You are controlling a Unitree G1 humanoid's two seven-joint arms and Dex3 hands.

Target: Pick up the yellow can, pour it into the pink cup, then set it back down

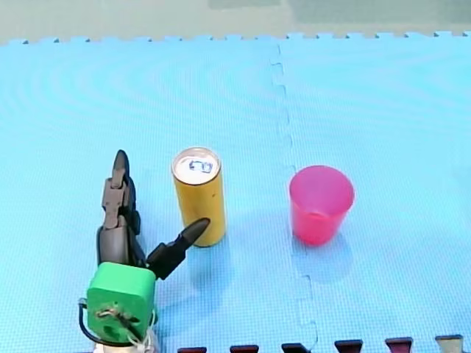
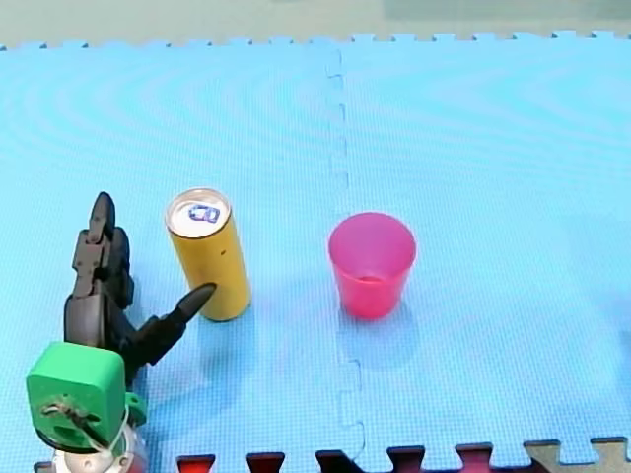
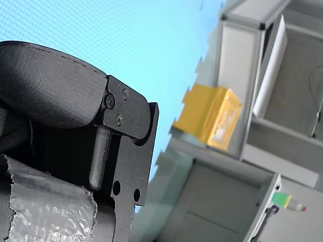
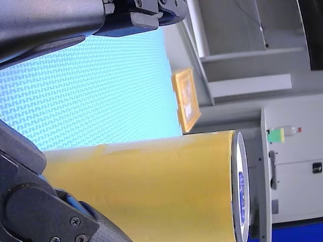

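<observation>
Head views, mat [image 1: 368, 95]: blue foam tiles, with a toothed seam running from the far edge to the near edge.
Head views, yellow can [image 1: 199, 202]: upright, left of the seam, toward the near edge, pull-tab top facing up.
Head views, pink cup [image 1: 320, 204]: upright, just right of the seam, well apart from the can.
Head views, left hand [image 1: 125, 235]: at the near edge beside the can, released and gripping nothing. One fingertip [image 1: 197, 225] sits at the can's base, perhaps touching it. The other fingers stand off to the can's left.
First wrist view, robot hand [image 3: 75, 101]: black casing with silver tape [image 3: 45, 206], over the mat. It grips nothing.
First wrist view, past the mat's edge: a yellow box [image 3: 212, 116] against grey shelving [image 3: 252, 50].
Second wrist view, left hand: the can stands between black fingers [image 4: 45, 20], and mat shows between it and one of them.
</observation>
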